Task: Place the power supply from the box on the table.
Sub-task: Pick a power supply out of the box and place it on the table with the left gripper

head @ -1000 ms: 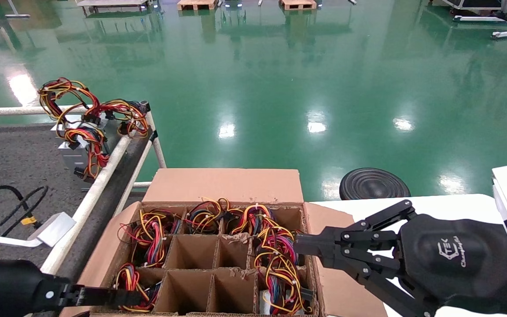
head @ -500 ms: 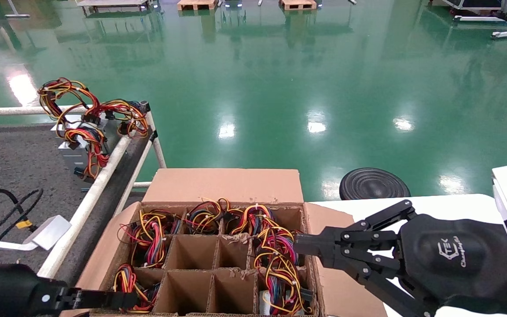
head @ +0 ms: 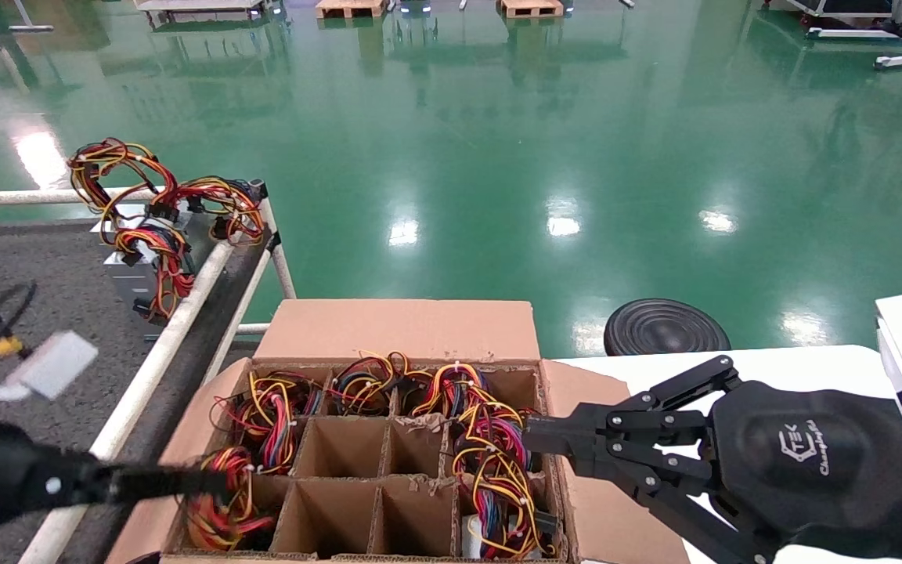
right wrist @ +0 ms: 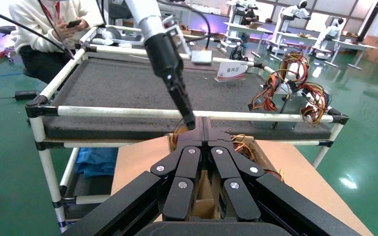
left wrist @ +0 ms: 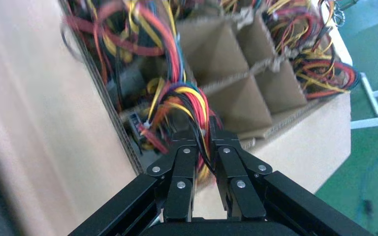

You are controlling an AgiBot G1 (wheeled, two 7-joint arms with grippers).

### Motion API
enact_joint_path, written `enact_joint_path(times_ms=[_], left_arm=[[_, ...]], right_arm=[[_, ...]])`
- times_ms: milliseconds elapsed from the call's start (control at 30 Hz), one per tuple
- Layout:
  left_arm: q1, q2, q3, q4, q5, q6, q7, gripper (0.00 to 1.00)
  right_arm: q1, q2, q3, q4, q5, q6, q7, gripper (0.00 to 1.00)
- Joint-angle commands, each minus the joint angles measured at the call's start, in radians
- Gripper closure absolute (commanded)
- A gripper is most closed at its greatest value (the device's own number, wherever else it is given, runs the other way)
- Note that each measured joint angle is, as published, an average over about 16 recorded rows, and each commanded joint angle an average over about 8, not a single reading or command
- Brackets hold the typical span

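Speckled table (head: pixel 44 274) lay left of the box (head: pixel 396 329). Right gripper (head: pixel 533 440) hung clenched and empty over the box's right cells. Left gripper (left wrist: pixel 204 140) pinched the wires (left wrist: pixel 187 101) of the power supply (head: pixel 224 501), whose body stayed hidden in the near-left cell.

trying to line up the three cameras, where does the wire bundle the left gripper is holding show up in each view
Head view: the wire bundle is at the bottom left, in the box's near-left cell, at the tip of the left gripper.
Left wrist view: centre, the wire bundle runs up from between the shut fingertips of the left gripper.
Right wrist view: partly visible, orange wires at the tip of the left gripper dipping behind the right gripper.
Shared landmark: the box's cardboard divider grid.
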Motion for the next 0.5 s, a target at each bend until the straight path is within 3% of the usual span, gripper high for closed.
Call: enact_joint_path(times_ms=[33,500], left_arm=[[-0.017,0.003,-0.018,-0.003,0.015,0.005,0.011,1.00],[-0.180,0.047,-0.060,-0.026,0.113,0.051,0.009,1.00]], right_arm=[[0.000,0.000,0.000,0.000,0.000,0.000,0.000,1.00],[0.000,0.000,0.000,0.000,0.000,0.000,0.000,1.00]])
